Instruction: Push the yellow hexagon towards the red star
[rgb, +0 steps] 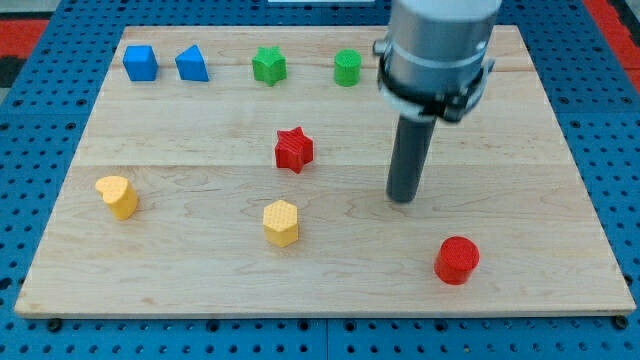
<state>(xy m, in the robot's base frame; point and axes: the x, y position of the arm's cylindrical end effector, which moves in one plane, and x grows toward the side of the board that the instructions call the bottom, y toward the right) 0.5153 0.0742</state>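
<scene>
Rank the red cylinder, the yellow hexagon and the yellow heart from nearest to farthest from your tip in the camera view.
Measured from my tip:
1. Red cylinder, just toward the view's bottom right of the tip.
2. Yellow hexagon, to the view's left and slightly lower, below the red star.
3. Yellow heart, far off near the board's left edge.

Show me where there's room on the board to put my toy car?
The biggest bare patch is between the yellow heart and the red star, below the blue blocks. Another lies along the bottom, between the yellow hexagon and red cylinder. My tip crowds the middle right.
</scene>
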